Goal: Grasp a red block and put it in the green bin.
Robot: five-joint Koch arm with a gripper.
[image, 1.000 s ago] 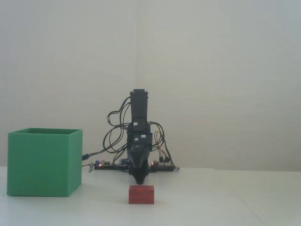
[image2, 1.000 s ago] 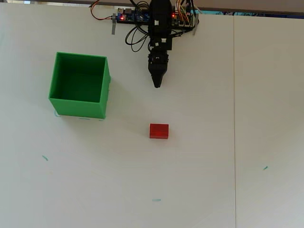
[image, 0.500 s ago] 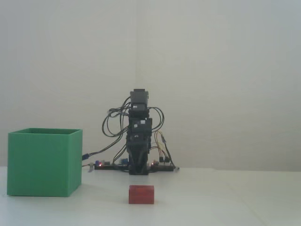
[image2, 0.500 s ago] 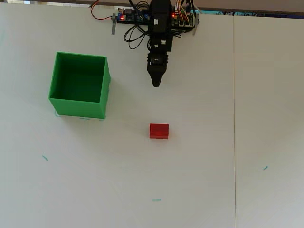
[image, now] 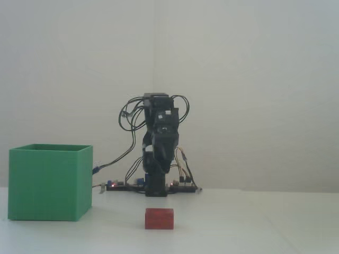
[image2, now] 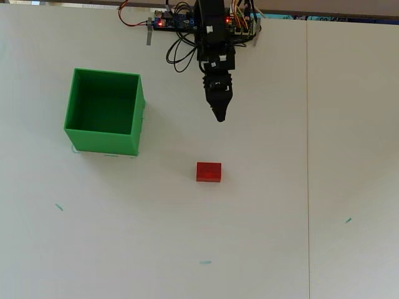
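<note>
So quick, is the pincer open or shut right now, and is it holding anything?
Pincer: looks shut, holding nothing; the red block lies apart on the table.

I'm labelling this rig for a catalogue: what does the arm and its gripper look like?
The arm is all black, blocky segments with small white labels and loose black cables looping around it. The gripper is black and tapers to a point. The base board shows red lights and coloured wires.

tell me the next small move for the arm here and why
Probably reach forward and down toward the red block. In the overhead view the end effector sits well short of the block, nearer the arm's base and slightly right of it, and the fixed view shows it raised above the table. The block lies untouched, and the green bin is empty.
</note>
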